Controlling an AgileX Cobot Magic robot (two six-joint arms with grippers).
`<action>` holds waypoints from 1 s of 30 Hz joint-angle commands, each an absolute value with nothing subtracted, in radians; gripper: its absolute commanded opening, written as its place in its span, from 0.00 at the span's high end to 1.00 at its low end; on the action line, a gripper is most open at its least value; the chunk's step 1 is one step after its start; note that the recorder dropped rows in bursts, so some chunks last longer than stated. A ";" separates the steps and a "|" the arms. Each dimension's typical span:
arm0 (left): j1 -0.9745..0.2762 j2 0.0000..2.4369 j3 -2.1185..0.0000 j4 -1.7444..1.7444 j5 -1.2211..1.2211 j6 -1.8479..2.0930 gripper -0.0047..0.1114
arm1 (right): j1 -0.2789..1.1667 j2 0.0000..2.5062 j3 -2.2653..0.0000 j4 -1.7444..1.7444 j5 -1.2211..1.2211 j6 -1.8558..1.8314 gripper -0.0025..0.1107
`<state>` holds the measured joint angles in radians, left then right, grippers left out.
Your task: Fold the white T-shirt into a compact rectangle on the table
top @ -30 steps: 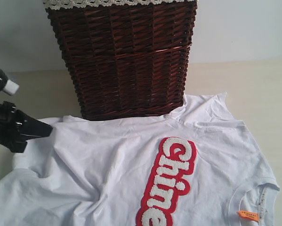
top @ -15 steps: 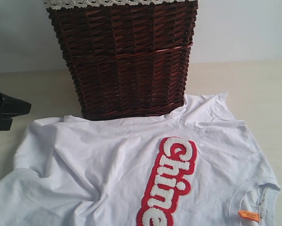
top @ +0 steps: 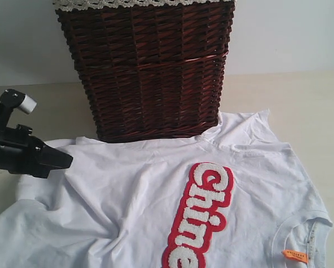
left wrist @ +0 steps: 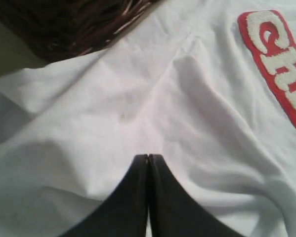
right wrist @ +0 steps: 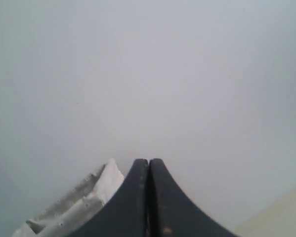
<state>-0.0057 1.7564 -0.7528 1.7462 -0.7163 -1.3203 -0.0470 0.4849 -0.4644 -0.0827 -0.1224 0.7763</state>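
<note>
The white T-shirt (top: 155,195) lies spread and wrinkled on the table (top: 306,106), front up, with its red-outlined lettering (top: 203,212) right of centre. My left gripper (top: 69,160) hovers over the shirt's left edge. Its black jaws are shut and pinch no cloth. In the left wrist view the same gripper (left wrist: 148,157) points across the creased white cloth (left wrist: 187,98) toward the lettering (left wrist: 278,59). My right gripper (right wrist: 148,161) is shut and empty and faces a plain grey wall. It is outside the exterior view.
A dark brown wicker basket (top: 150,72) with lace trim stands at the back, its base touching the shirt's top edge; it also shows in the left wrist view (left wrist: 63,24). An orange tag (top: 294,255) sits at the collar. A pale pitted edge (right wrist: 83,197) shows beside the right jaws.
The left gripper drew back almost out of view to the left, then returned rightward over the shirt's left edge, ending slightly further in. The shirt has not moved.
</note>
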 commanded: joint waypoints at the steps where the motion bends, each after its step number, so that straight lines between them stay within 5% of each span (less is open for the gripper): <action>1: -0.012 1.756 -0.755 1.744 -0.705 -1.312 0.96 | -0.046 0.671 -0.488 -0.097 -0.279 0.868 0.98; 12: -0.012 1.757 -0.755 1.744 -0.686 -1.312 0.96 | 0.147 1.095 -0.666 -1.744 -0.468 1.848 0.98; 20: -0.012 1.757 -0.755 1.744 -0.685 -1.314 0.96 | 0.152 1.252 -0.673 -1.744 -0.457 1.884 0.98; 26: -0.072 1.770 -0.755 1.744 -0.639 -1.200 0.96 | 0.152 1.368 -0.675 -1.744 -0.618 1.590 0.88; 30: -0.146 1.805 -0.755 1.744 -0.624 -1.176 0.96 | 0.152 1.484 -0.675 -1.744 -0.663 1.567 0.97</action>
<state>-0.1006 1.7832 -0.7528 1.7475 -0.6401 -1.1963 0.1502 1.4224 -0.6637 -1.7394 -0.6359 1.6074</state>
